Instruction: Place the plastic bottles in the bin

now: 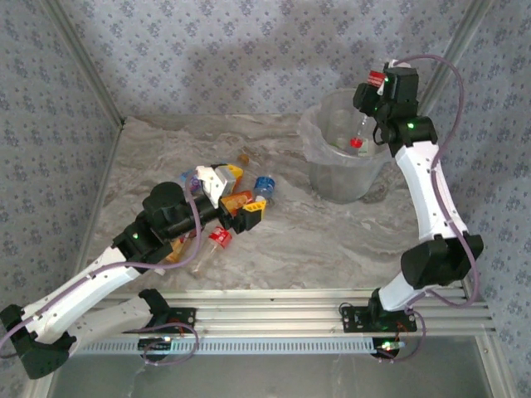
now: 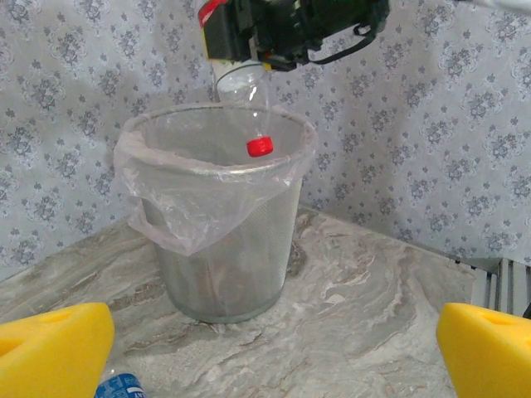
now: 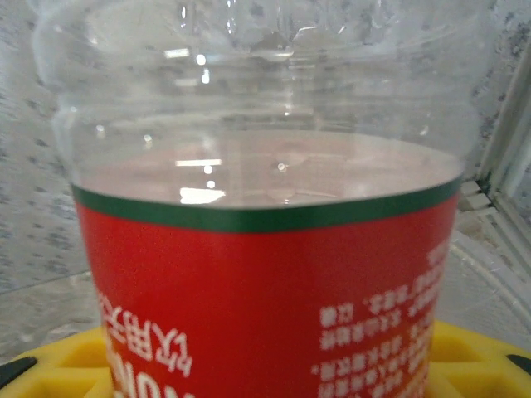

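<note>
My right gripper (image 1: 371,106) hangs over the bin (image 1: 319,124), opening around a clear plastic bottle (image 1: 360,131) with a red label. The left wrist view shows that bottle (image 2: 241,87) pointing its red cap (image 2: 260,147) down into the bag-lined bin (image 2: 216,249). Close up, the red label (image 3: 265,274) sits between my yellow fingers (image 3: 477,352). My left gripper (image 1: 242,196) stands open above the pile of bottles (image 1: 264,186) on the table's left. Its yellow fingertips (image 2: 50,348) are wide apart with bare table between them.
Several more bottles lie by the left arm, among them a red-labelled one (image 1: 219,238) and an amber one (image 1: 243,157). A blue-labelled bottle (image 2: 120,387) peeks in beside my left finger. Patterned walls close in the marble table (image 1: 332,240) on three sides.
</note>
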{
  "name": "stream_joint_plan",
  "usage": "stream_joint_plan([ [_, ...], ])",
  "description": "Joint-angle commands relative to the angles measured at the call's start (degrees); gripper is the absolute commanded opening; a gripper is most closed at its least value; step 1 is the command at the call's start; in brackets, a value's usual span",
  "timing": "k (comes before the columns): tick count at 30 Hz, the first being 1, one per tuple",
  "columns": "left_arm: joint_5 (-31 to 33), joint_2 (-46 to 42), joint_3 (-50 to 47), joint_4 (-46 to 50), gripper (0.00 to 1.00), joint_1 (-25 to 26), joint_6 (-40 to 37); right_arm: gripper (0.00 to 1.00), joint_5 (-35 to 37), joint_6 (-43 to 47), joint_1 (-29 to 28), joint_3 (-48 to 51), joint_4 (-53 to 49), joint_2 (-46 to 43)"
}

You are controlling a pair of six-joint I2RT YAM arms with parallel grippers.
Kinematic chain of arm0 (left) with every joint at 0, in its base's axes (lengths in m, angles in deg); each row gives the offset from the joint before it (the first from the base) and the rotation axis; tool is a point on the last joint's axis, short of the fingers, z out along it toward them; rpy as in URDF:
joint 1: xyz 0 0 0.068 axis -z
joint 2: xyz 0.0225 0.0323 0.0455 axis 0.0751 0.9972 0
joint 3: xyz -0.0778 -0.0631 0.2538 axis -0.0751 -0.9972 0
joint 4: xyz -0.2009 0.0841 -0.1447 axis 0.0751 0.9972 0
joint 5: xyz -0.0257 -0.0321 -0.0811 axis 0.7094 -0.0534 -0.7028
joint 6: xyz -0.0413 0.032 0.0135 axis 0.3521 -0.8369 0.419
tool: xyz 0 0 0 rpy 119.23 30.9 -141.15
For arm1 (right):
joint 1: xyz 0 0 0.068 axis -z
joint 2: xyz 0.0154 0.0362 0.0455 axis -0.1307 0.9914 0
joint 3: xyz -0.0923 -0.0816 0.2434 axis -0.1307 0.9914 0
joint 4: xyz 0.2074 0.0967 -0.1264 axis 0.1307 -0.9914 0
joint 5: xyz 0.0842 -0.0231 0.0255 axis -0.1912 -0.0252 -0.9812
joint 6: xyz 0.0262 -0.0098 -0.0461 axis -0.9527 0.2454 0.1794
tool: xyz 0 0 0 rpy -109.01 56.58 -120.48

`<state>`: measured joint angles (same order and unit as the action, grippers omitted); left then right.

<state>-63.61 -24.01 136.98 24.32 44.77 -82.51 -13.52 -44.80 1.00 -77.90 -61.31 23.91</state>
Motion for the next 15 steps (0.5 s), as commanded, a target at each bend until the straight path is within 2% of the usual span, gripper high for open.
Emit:
stream_joint_plan([
  [1,-1.21,-0.13,0.35,0.14,1.0,-0.34,-0.48,0.57,2.12,3.42,0.57,-1.68,-2.41,2.79],
  [11,-1.07,0.17,0.44,0.67,1.0,-0.37,-0.81,0.59,2.62,6.12,1.12,8.38,2.13,6.05],
  [15,-0.86,0.29,0.46,0.78,1.0,-0.36,-1.13,0.65,3.67,6.54,1.07,10.38,2.83,5.23],
])
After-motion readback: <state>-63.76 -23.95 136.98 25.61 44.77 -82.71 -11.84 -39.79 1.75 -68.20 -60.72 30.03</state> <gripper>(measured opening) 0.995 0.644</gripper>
